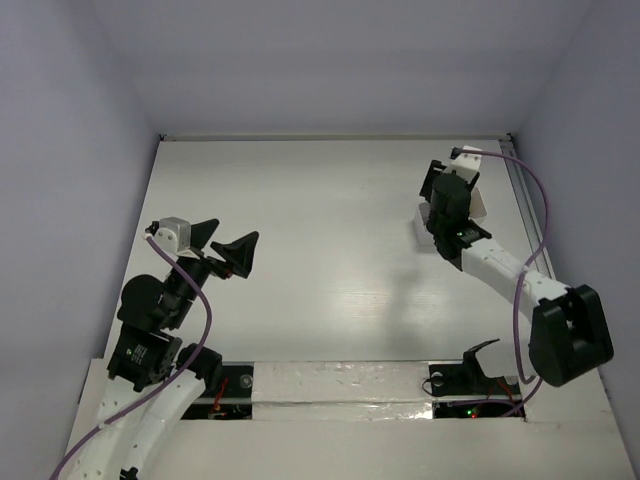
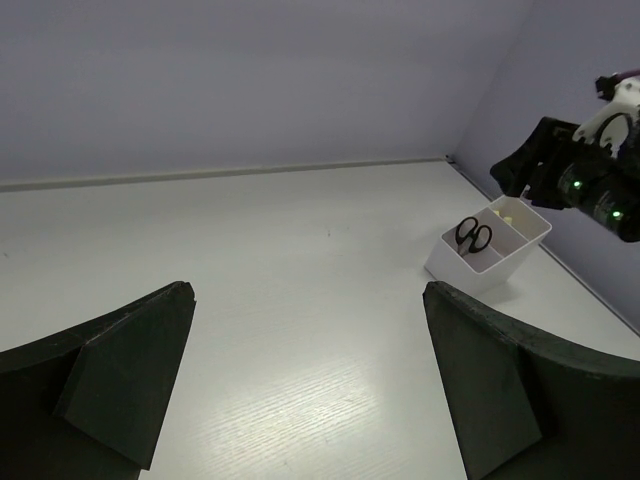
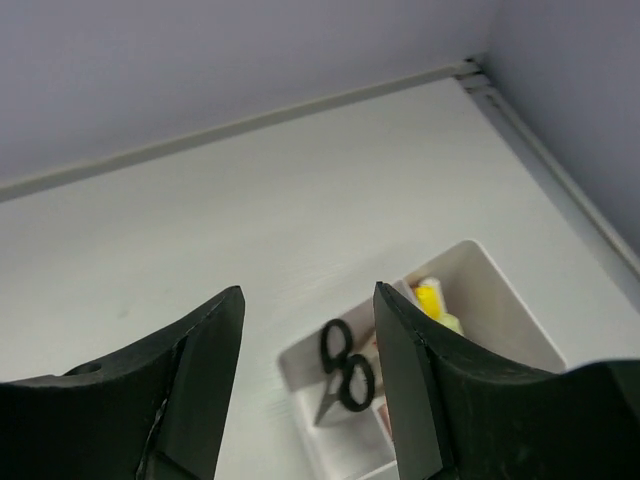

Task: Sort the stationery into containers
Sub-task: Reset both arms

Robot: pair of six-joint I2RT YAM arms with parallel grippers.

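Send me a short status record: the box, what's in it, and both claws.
box: whitish, divided, at the far right of the table
scissors: black handles, lying in one compartment of the box
pens: yellow ends show in the neighbouring compartment; number cannot be told
right claw: open, empty, hovering above the box
left claw: open, empty, on the left side, well away from the box

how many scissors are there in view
1. The scissors sit in the white box at the far right of the table, in the compartment next to the yellow-ended pens. The right gripper hides part of the box, so more could be there.
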